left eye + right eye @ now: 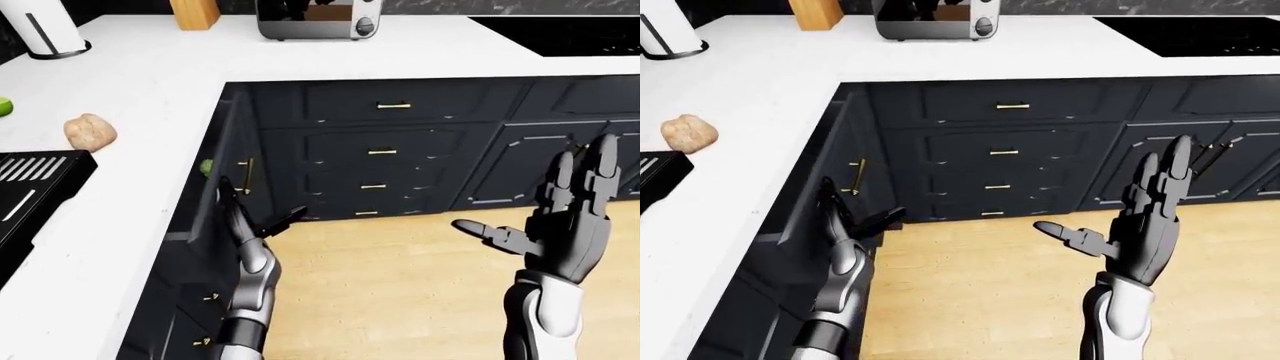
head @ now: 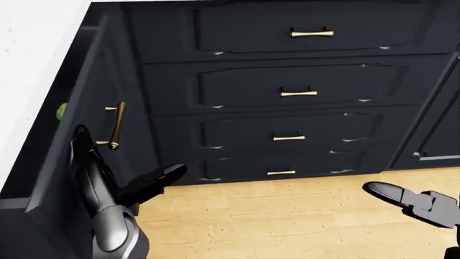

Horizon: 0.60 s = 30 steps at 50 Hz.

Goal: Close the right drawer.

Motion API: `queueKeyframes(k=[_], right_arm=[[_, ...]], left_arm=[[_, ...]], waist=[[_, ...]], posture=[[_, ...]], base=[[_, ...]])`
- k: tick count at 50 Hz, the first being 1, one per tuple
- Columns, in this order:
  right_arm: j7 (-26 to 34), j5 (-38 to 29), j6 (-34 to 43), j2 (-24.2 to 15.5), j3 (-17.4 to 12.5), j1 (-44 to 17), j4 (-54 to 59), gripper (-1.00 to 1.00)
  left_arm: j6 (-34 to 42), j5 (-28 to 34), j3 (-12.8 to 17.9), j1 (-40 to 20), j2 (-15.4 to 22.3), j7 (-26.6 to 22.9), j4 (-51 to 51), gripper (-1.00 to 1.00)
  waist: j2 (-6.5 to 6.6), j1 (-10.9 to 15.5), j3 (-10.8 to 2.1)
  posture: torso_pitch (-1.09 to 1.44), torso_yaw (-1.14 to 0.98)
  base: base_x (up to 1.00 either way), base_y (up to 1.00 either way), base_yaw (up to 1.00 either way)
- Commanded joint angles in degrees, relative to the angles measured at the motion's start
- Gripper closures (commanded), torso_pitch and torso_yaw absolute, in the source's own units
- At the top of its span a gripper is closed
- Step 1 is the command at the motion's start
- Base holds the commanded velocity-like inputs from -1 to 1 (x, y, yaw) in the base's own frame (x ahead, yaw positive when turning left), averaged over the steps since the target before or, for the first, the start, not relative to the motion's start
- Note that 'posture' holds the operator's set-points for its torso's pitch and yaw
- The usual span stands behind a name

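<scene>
**Left hand flat against a nearly shut drawer front**

The white countertop [image 1: 150, 97] wraps an L-shaped run of dark cabinets [image 1: 400, 161] above a pale wood floor [image 1: 400, 285]. The left drawer [image 2: 79, 124] stands a little way out of the cabinet run along the left edge of the head view; its front panel runs top to bottom of that view, with a brass handle [image 2: 116, 125] set upright on it. A narrow gap shows between panel and cabinet, where a green item [image 2: 62, 110] lies inside. The left hand [image 2: 115, 186] rests against the panel just below the handle, fingers spread and gripping nothing, thumb pointing right. The cabinet recess lies to the hand's left, so the closing push probably runs leftward across the view, square to the panel. The right hand [image 1: 570, 217] hangs well apart over the floor, fingers upright and open, empty. The left hand is far the nearer. A toaster [image 1: 320, 19] and a bread roll [image 1: 90, 131] sit on the countertop.
</scene>
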Motion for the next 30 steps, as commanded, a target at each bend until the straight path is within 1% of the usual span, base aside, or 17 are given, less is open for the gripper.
queueKeyframes(k=[1,10,14,30], right_arm=[[0.01,-0.14,-1.44,-0.56,-0.26,-0.96,-2.33,-1.00],[-0.14,-0.04,-1.25,-0.66,-0.25,-1.19,-2.15,-1.00],[-0.05,-0.10,-1.43,-0.59,-0.01,-1.24,-1.78,-1.00],[-0.06,-0.64,-1.63,-0.54,0.24,-1.13,-1.72,-1.00]], left_arm=[[-2.01,-0.46,2.12,-1.91,1.28,1.85,-1.89,-1.00],[-2.29,-0.63,2.28,-2.22,1.68,2.26,-1.99,-1.00],[-2.84,-0.88,2.62,-2.91,1.99,2.39,-0.49,-1.00],[-2.53,-1.52,3.17,-3.02,2.91,3.03,-1.41,-1.00]], waist=[[-0.26,0.37,-1.06],[-0.24,0.39,-1.18],[-0.25,0.44,-1.20],[-0.15,0.52,-1.30]], posture=[[0.00,0.00],[0.00,0.00],[0.00,0.00],[0.00,0.00]], base=[[0.00,0.00,0.00],[0.00,0.00,0.00],[0.00,0.00,0.00],[0.00,0.00,0.00]])
